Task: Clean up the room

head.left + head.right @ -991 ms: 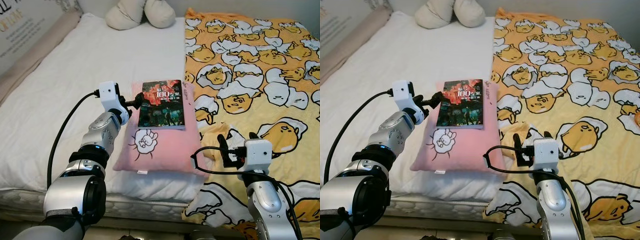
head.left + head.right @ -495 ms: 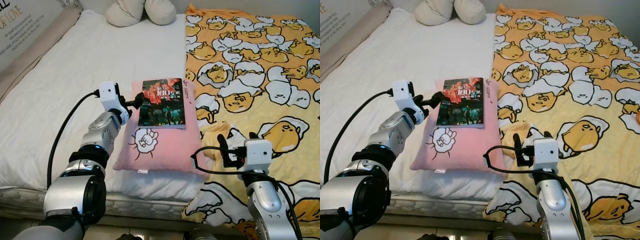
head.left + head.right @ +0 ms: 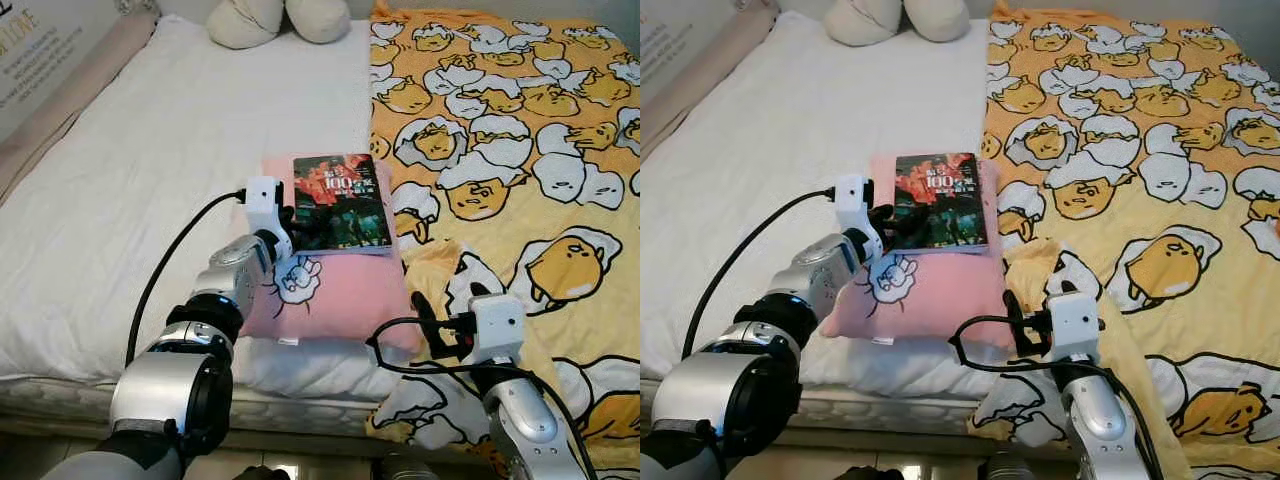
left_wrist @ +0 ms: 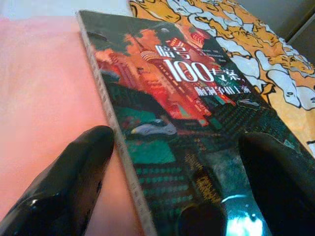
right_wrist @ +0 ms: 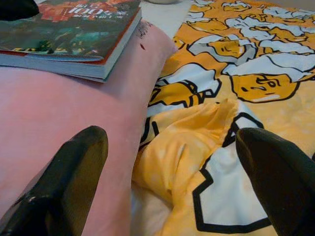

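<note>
Left gripper (image 3: 292,215) spread wide at the near left corner of the book (image 3: 341,201), one finger on the pink pillow (image 3: 335,290) beside the spine, the other over the cover, nothing clamped yet. Book lying flat on the far half of that pillow, mid-bed between the white sheet (image 3: 150,170) on the left and the yellow patterned blanket (image 3: 520,150) on the right; right gripper (image 3: 440,325) likewise released, low by the pillow's near right corner. Probable trouble: soft pillow yielding under a closing finger, so a pinch of cover alone or of pillow fabric, or the book pushed rightward off the pillow.
</note>
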Robot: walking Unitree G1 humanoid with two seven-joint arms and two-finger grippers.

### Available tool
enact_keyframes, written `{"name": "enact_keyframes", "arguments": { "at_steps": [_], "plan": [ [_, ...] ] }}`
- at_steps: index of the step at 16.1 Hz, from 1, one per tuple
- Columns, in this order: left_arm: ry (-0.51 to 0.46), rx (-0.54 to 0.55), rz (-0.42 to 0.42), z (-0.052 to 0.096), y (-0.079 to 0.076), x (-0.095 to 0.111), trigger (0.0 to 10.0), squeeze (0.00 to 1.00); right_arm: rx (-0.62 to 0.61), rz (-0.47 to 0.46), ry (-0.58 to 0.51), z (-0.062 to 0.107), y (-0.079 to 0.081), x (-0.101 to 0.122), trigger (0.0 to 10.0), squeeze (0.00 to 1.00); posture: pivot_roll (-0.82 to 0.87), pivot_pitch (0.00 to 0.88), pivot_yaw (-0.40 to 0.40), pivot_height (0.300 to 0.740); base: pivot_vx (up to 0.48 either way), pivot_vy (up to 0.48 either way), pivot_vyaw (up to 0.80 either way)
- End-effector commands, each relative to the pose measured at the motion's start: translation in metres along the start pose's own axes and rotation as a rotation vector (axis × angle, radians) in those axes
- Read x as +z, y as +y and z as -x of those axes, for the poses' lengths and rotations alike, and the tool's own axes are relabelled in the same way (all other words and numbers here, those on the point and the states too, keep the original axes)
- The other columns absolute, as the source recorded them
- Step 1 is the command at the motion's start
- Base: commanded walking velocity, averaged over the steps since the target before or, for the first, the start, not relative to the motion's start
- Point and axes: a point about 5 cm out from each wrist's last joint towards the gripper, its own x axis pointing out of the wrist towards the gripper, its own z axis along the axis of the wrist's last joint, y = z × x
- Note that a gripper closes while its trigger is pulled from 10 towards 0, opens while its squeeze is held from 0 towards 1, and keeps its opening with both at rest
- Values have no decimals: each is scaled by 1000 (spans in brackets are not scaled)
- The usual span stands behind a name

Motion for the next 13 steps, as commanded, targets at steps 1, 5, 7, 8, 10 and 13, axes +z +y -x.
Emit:
{"name": "enact_keyframes", "arguments": {
  "at_steps": [1, 5, 7, 8, 10, 13],
  "plan": [
    [13, -7, -23, 2, 2, -2, 10000, 0, 13, -6, -4, -1, 1, 4, 10000, 0, -302, 59, 75, 740, 0, 0, 0],
    [28, 6, -39, 4, 6, -6, 10000, 0, 19, -3, 2, -2, 1, 2, 10000, 0, -298, 57, 73, 740, 0, 0, 0],
    [59, 21, -67, 6, 9, -11, 4275, 0, 20, -2, 6, -2, 1, 2, 10000, 0, -296, 57, 71, 740, 0, 0, 0],
    [70, 23, -71, 6, 9, -13, 0, 0, 21, -2, 7, -2, 1, 2, 10000, 0, -297, 58, 70, 740, 0, 0, 0],
    [116, 32, -62, 7, 9, -22, 0, 0, 21, -1, 8, -3, 1, 2, 10000, 0, -297, 59, 69, 740, 0, 0, 0],
    [165, 54, -42, 9, 11, -33, 0, 0, 19, -2, 11, -4, 0, 2, 10000, 0, -298, 61, 68, 740, 0, 0, 0]
  ]
}}
